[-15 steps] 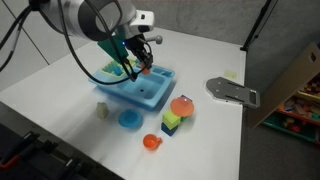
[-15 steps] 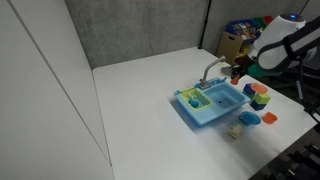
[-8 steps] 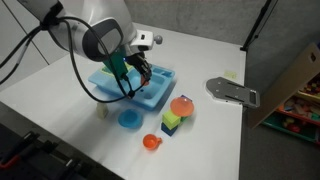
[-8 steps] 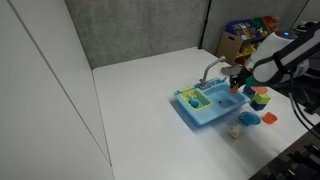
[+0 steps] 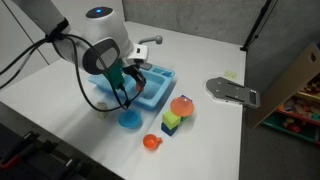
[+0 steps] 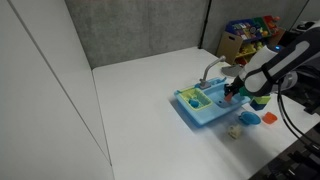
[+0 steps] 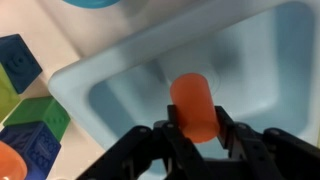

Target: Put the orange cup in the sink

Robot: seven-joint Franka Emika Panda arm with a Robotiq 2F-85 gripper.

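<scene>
In the wrist view the small orange cup [image 7: 195, 103] is clamped between my gripper's [image 7: 196, 127] two black fingers. It hangs inside the rectangular basin of the light blue toy sink [image 7: 104, 92], just above the basin floor. In both exterior views the gripper [image 5: 133, 79] [image 6: 229, 95] is lowered into the sink [image 5: 157, 97] [image 6: 203, 109], and the cup shows between its fingers. The sink's grey faucet [image 5: 150, 42] [image 6: 212, 70] stands at its far edge.
A round blue plate [image 5: 129, 119], a small white cube [image 5: 102, 110], an orange-red bowl [image 5: 151, 142] and stacked blocks under a salmon-red round piece [image 5: 181, 106] sit near the sink. A grey flat tool [image 5: 232, 91] lies further off. Blue and green blocks [image 7: 30, 90] flank the basin.
My gripper has come down from above the sink's far edge into the basin, still holding the orange cup. The arm has swung lower over the sink.
</scene>
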